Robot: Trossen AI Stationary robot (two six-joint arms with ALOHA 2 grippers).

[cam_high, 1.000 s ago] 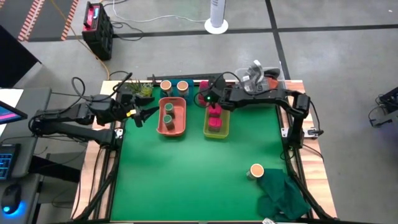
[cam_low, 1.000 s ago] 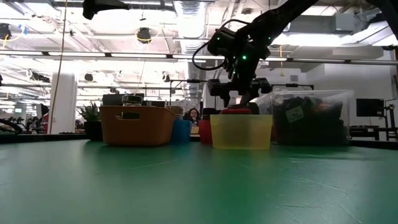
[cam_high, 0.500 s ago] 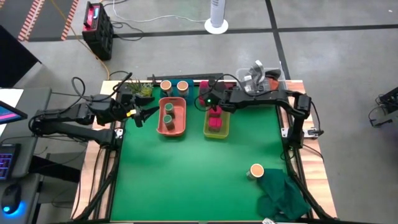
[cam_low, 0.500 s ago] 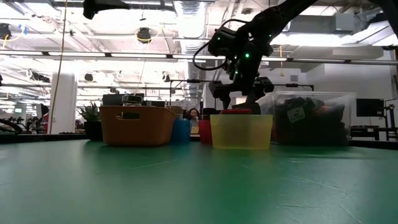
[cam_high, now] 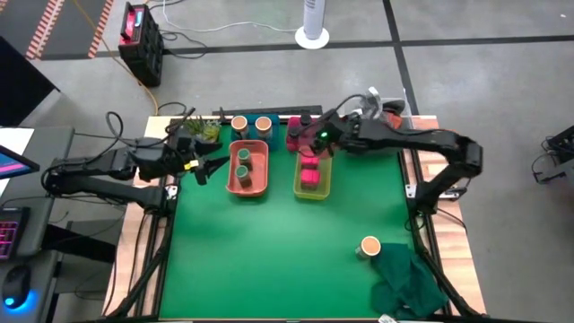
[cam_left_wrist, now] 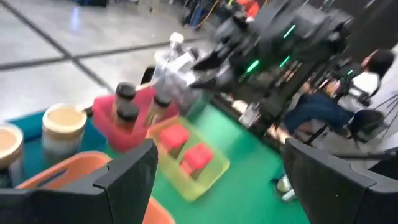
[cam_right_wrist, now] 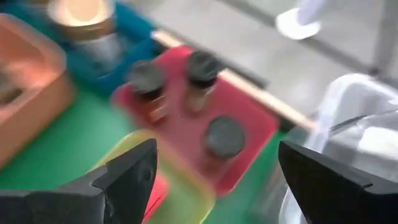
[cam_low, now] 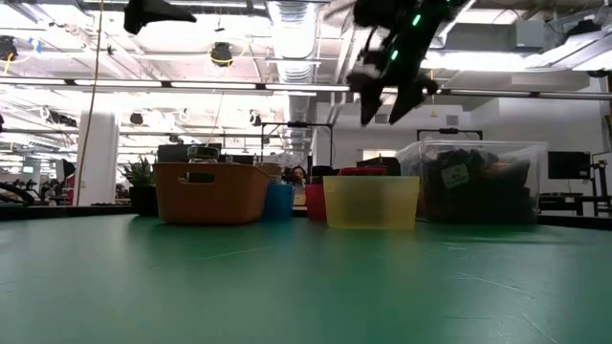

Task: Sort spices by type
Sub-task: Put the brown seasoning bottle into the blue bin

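My right gripper (cam_high: 305, 144) hangs open in the air above the far end of the yellow tray (cam_high: 313, 190) and the red tray (cam_right_wrist: 249, 127); the low view shows it raised (cam_low: 382, 110). Two magenta boxes (cam_high: 308, 172) lie in the yellow tray. Three black bottles (cam_right_wrist: 225, 137) stand in the red tray. Two tan-topped jars (cam_high: 251, 124) sit in a blue tray, and green-topped jars (cam_high: 243, 161) in the orange tray (cam_high: 260, 184). One tan-topped jar (cam_high: 369, 246) stands alone near the table's near right corner. My left gripper (cam_high: 208, 167) waits open, left of the orange tray.
A clear box of grey clutter (cam_high: 372, 109) stands at the far right edge, right of the red tray. A crumpled dark green cloth (cam_high: 408, 283) lies at the near right corner beside the lone jar. The green table's middle and near left (cam_high: 260, 260) are bare.
My right gripper has risen from just over the yellow tray to well above it, shifting slightly toward the table's far right and tipping as the arm's elbow swung outward to the right. The magenta boxes stay in the yellow tray.
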